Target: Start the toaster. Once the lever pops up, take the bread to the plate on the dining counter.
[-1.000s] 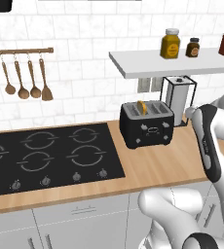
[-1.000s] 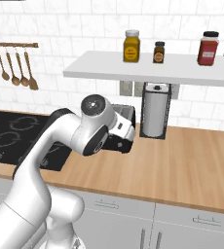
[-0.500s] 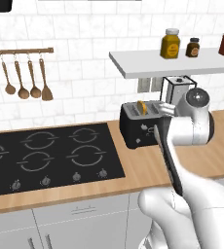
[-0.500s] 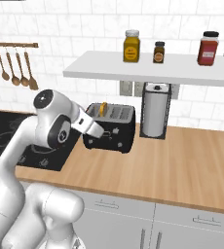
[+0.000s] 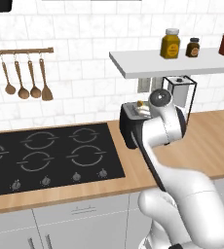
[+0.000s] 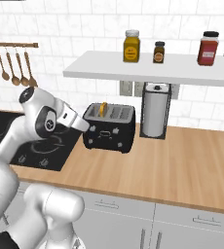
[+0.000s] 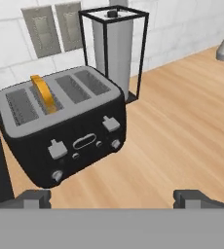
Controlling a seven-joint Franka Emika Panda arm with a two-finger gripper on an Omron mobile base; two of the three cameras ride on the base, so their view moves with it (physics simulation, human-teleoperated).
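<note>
arm's elbow blocks most of the toaster (image 5: 128, 127); bread (image 5: 140, 103) tip pokes up from a slot. Cooktop (image 5: 46, 155) just left of it, three jars (image 5: 171, 44) on the shelf (image 5: 148, 67).

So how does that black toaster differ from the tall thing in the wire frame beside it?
The black boxy toaster is low and wide, while the grey paper-towel roll in its black wire frame stands tall and narrow. The toaster has top slots, one holding a yellowish bread slice, plus small silver knobs; the roll is plain. Both sit on the wooden wall counter, close to the tiled wall.
</note>
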